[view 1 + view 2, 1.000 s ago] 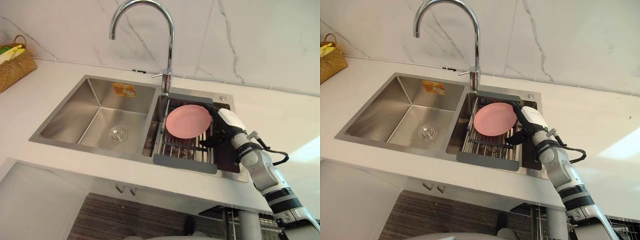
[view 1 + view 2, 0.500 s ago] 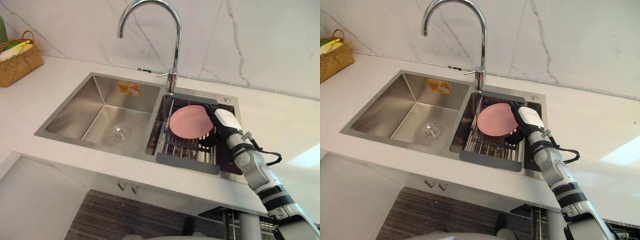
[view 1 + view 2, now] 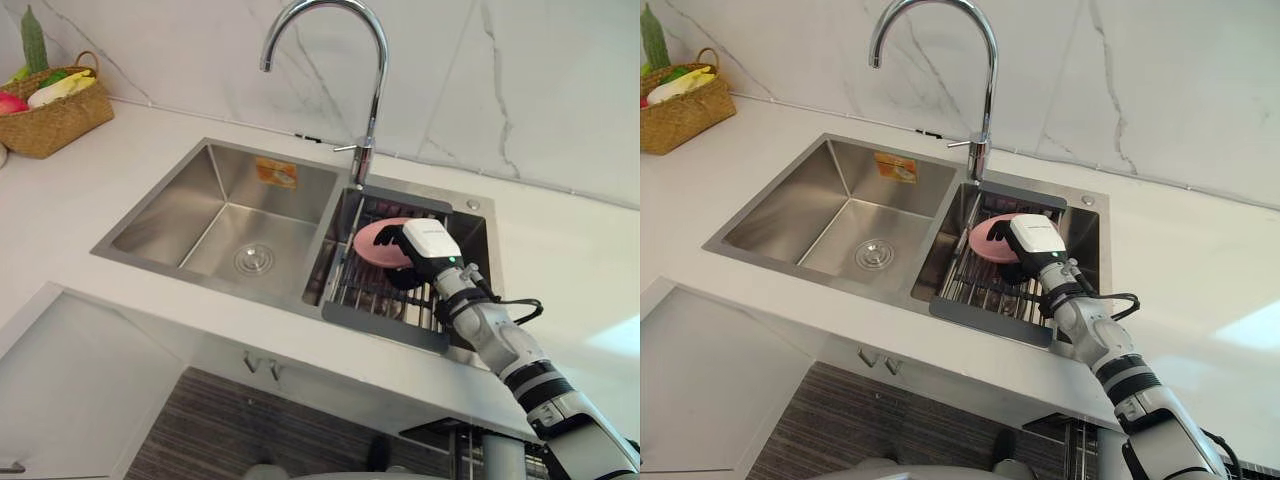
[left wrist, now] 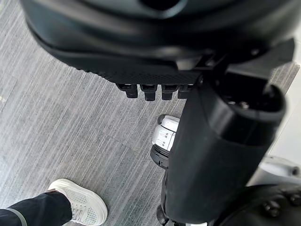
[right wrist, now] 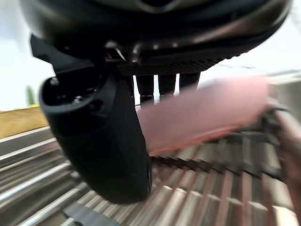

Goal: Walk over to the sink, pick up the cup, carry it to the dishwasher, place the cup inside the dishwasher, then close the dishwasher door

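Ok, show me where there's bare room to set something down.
Free: left basin, counter between basket and sink, counter right of the sink. Crowded: right basin, where the right hand grips the pink plate over the rack.

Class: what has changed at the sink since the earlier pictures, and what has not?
The right hand has moved left over the pink plate, which is now seen more edge-on in the drying rack. Whether it is gripped is unclear. The camera shifted too. Faucet, sink and basket stayed put.
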